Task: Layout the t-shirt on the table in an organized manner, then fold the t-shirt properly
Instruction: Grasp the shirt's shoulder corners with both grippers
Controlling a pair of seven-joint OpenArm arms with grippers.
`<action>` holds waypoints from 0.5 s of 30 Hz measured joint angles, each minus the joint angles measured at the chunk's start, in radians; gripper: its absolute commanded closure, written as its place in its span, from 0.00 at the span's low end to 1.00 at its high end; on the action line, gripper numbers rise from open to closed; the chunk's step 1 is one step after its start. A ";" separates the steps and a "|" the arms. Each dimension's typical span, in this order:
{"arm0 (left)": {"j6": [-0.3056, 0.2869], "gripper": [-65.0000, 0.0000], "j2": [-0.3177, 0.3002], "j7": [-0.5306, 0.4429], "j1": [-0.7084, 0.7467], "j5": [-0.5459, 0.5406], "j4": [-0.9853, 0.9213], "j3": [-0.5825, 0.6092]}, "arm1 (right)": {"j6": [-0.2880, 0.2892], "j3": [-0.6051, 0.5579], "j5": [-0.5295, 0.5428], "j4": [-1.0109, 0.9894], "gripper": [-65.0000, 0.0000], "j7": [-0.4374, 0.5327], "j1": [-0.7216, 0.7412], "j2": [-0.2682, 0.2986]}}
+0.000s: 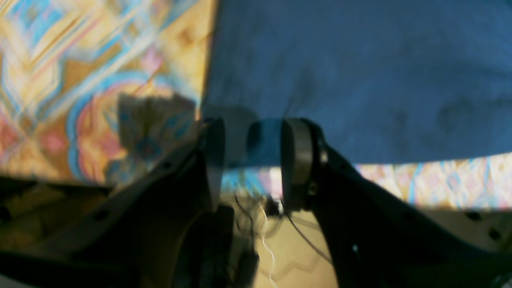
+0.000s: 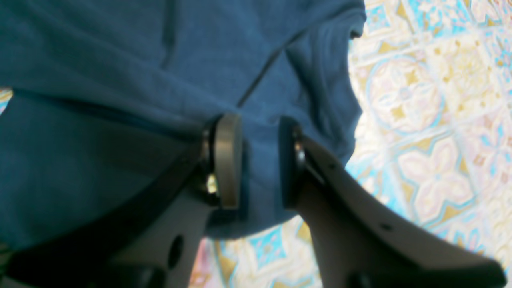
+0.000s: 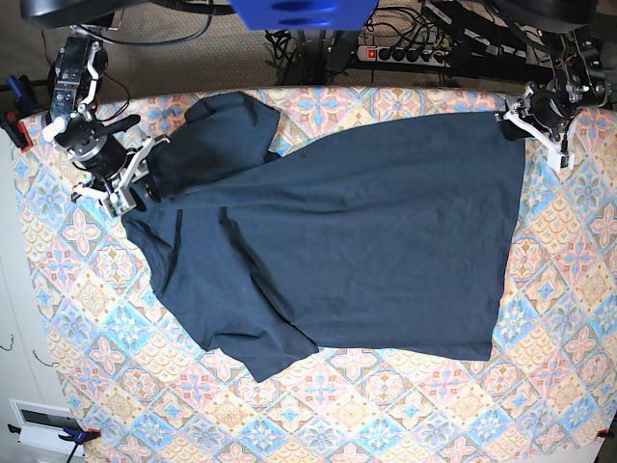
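Both grippers were part open over the plain dark navy cotton t-shirt (image 3: 347, 241), which lay spread over the table (image 3: 87, 289) with its pastel diamond-tile cloth. My left gripper (image 1: 252, 156) hovered over a hem corner at the table's far edge, near its corner. My right gripper (image 2: 260, 160) was above wrinkled fabric beside one sleeve, near the opposite far corner.
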 measured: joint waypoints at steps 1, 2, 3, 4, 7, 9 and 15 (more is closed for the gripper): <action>0.003 0.66 -0.001 -0.025 0.002 0.009 -0.021 0.014 | 0.000 0.000 0.000 0.000 0.76 -0.001 -0.013 0.000; 0.010 0.67 -0.003 -0.050 0.005 0.021 -0.043 0.037 | 0.000 0.000 -0.001 0.000 0.76 -0.005 -0.030 0.000; 0.010 0.67 -0.004 -0.073 0.006 0.032 -0.059 0.061 | 0.000 0.000 -0.004 0.000 0.76 -0.008 -0.040 -0.001; 0.010 0.67 -0.005 -0.108 0.011 0.034 -0.058 0.072 | 0.001 0.001 -0.004 0.000 0.76 -0.008 -0.046 -0.001; 0.009 0.67 -0.003 -0.111 0.002 0.046 -0.063 0.080 | 0.000 0.002 -0.003 0.000 0.76 -0.004 -0.048 0.000; 0.006 0.67 -0.003 -0.115 0.002 0.040 -0.063 0.080 | 0.000 0.002 -0.003 0.000 0.76 -0.004 -0.048 0.001; 0.004 0.66 0.000 -0.096 0.005 0.029 -0.064 0.045 | 0.000 0.002 -0.006 0.014 0.76 -0.007 -0.048 0.001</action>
